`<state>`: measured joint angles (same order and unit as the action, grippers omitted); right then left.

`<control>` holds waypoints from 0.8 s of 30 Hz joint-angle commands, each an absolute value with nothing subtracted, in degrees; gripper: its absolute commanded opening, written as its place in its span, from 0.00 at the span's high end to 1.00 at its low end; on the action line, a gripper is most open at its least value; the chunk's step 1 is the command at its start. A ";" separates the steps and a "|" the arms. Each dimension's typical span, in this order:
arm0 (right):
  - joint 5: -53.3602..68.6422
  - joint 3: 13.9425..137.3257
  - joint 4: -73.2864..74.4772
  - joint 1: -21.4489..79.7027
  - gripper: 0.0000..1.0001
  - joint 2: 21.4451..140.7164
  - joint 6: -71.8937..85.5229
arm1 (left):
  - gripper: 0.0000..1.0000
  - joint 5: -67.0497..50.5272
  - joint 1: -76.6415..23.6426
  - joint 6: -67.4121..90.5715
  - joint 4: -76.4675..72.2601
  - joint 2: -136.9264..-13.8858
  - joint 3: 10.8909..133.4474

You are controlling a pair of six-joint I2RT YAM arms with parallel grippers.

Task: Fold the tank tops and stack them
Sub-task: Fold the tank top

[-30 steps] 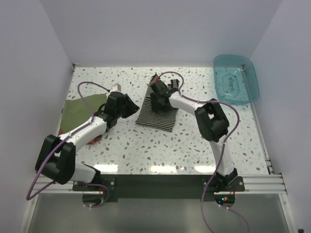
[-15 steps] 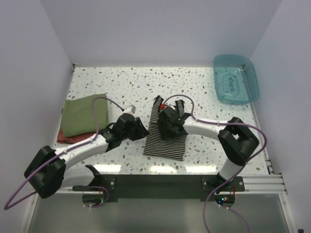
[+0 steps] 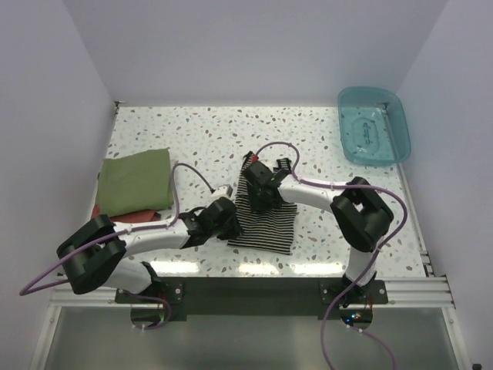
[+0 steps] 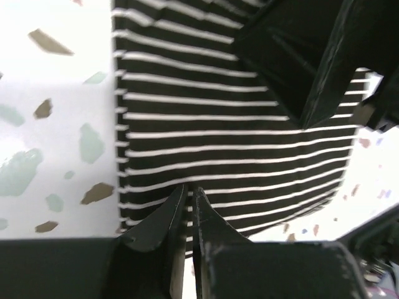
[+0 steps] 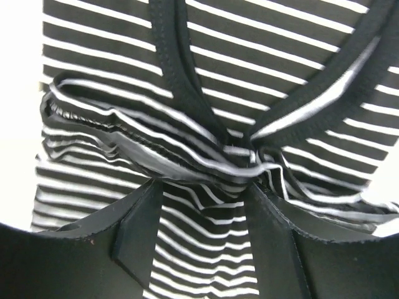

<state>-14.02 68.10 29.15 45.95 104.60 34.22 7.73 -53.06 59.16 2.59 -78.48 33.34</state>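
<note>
**Striped shirt worked at both ends**

The striped shirt (image 3: 266,220) was laid flat on the table (image 3: 192,139), near the front edge. The left gripper (image 4: 189,190) was closed to a thin slit on its left hem. The right gripper (image 5: 202,205) was held wide, its fingers (image 5: 137,230) set astride a bunch of cloth by the straps. The green shirt (image 3: 137,181) was seen folded at the left. The blue tub (image 3: 400,131) was parked at the far right corner, well apart from both shirts.
</note>
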 commanded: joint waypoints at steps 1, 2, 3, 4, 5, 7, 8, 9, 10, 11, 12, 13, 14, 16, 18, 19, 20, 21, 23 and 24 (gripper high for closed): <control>-15.12 71.88 30.41 45.70 0.43 107.92 32.27 | 0.89 13.27 -54.31 62.66 5.70 -79.63 32.61; -15.03 72.50 30.76 45.70 0.43 109.23 31.82 | 0.89 13.27 -54.40 63.28 5.71 -79.63 31.74; -15.03 73.12 30.94 45.62 0.43 109.68 31.38 | 0.90 13.45 -54.84 63.63 5.97 -79.80 31.29; -14.94 73.30 31.02 45.70 0.43 110.12 30.42 | 0.91 13.88 -55.10 64.07 6.67 -79.98 31.03; -14.77 73.39 31.11 45.70 0.43 110.47 29.89 | 0.93 14.06 -55.37 64.86 7.03 -80.07 30.50; -15.46 73.74 31.73 45.79 0.42 110.74 29.10 | 0.94 14.59 -56.07 65.48 7.90 -80.24 29.97; -15.64 73.48 31.73 45.53 0.41 110.39 29.09 | 0.95 14.94 -56.42 66.00 8.17 -80.07 29.54; -15.64 73.04 31.38 45.01 0.40 109.00 28.92 | 0.95 15.03 -56.60 66.18 8.26 -79.89 29.36; -15.64 72.86 31.20 44.56 0.40 108.11 28.92 | 0.95 15.12 -56.60 66.27 8.44 -79.72 28.75; -15.64 72.77 31.03 43.95 0.39 107.06 28.83 | 0.95 15.20 -56.69 66.44 8.61 -79.19 28.57; -15.47 72.60 30.85 42.64 0.37 105.22 28.65 | 0.95 15.21 -56.78 66.45 8.53 -78.84 28.30; -15.03 72.86 30.59 41.76 0.35 104.25 28.04 | 0.95 15.29 -56.69 66.45 8.87 -78.66 27.87; -12.68 73.30 30.59 40.70 0.34 103.72 27.78 | 0.95 15.29 -56.78 66.53 8.88 -78.14 27.60; -10.12 74.88 30.67 37.54 0.34 102.75 27.34 | 0.95 15.29 -56.78 66.53 8.88 -77.79 27.07; -8.79 77.33 31.20 35.34 0.34 102.83 26.81 | 0.95 15.21 -56.86 66.45 9.14 -77.26 26.90; -9.05 78.30 32.85 34.98 0.34 103.01 26.63 | 0.94 15.03 -56.87 66.18 9.31 -76.91 26.89; -10.10 79.09 33.65 34.89 0.34 102.66 26.54 | 0.93 15.03 -56.78 65.83 9.14 -75.95 27.07; -10.46 79.62 34.71 34.89 0.34 102.13 26.54 | 0.91 15.03 -56.78 65.40 8.71 -75.24 27.24; -10.72 77.62 34.98 34.80 0.34 98.80 27.24 | 0.81 15.47 -56.78 63.64 8.53 -72.62 28.30; -10.64 76.48 35.42 34.80 0.34 97.48 28.64 | 0.77 15.73 -56.86 62.85 8.44 -71.81 28.74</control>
<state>-11.00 76.88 32.56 33.56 104.03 28.10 13.78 -56.42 65.47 5.43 -74.89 28.53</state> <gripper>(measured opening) 0.661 0.195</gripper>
